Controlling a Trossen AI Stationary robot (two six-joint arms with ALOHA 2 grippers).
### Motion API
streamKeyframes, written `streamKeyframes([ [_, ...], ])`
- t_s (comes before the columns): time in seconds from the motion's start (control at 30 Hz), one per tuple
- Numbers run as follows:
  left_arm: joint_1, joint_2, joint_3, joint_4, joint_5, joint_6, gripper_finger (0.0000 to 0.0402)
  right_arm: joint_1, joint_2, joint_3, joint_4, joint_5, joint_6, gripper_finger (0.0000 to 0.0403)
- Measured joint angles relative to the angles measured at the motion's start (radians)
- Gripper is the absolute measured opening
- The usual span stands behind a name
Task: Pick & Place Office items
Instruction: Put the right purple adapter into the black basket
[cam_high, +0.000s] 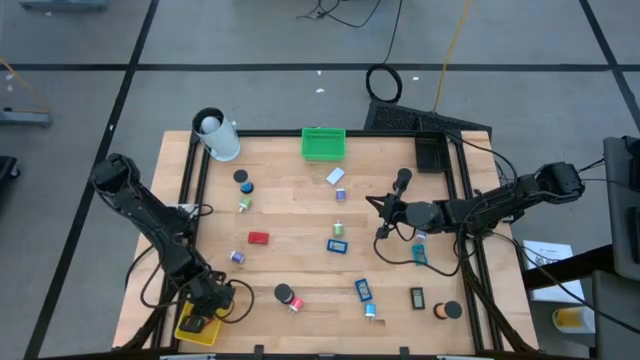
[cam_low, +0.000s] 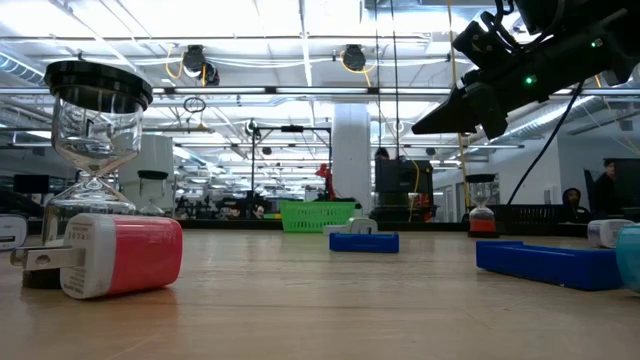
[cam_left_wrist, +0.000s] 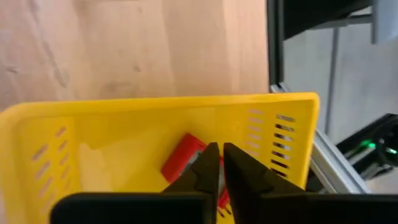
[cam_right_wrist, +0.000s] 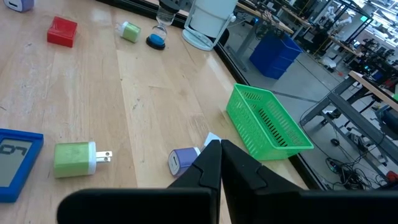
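Left gripper (cam_left_wrist: 221, 163) clenched, empty, over the yellow basket (cam_left_wrist: 155, 118) — red block (cam_left_wrist: 183, 157) inside, right gripper (cam_right_wrist: 219, 160) clenched mid-table — holding nothing.

bright, even ceiling light; strip lamps (cam_low: 300, 45) glare toward twelve o'clock in the low view; near red block (cam_low: 125, 255) soft, shadows faint.

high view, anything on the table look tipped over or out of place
No: the clear white container with a black ring at the table's far left corner stands upright, mouth facing up. The green basket sits upright, and the small items are scattered loosely but nothing looks spilled or broken.
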Motion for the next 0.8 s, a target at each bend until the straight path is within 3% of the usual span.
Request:
streamKeyframes([
  [0.2,-0.025,0.0,0.0,-0.042,-0.067,-0.03,0.0013,0.0,0.0,-0.008,0.001,0.0,0.0,0.0],
  [0.43,-0.023,-0.061,0.0,-0.045,-0.071,-0.124,0.0004,0.0,0.001,-0.015,0.009,0.0,-0.001,0.0],
  [0.7,0.021,-0.262,0.0,-0.124,-0.34,-0.197,0.0004,0.0,0.001,-0.015,0.04,0.001,-0.007,0.0],
  [0.8,0.068,-0.323,0.0,-0.132,-0.491,-0.164,0.001,0.0,0.001,-0.015,0.039,0.0,-0.008,0.0],
])
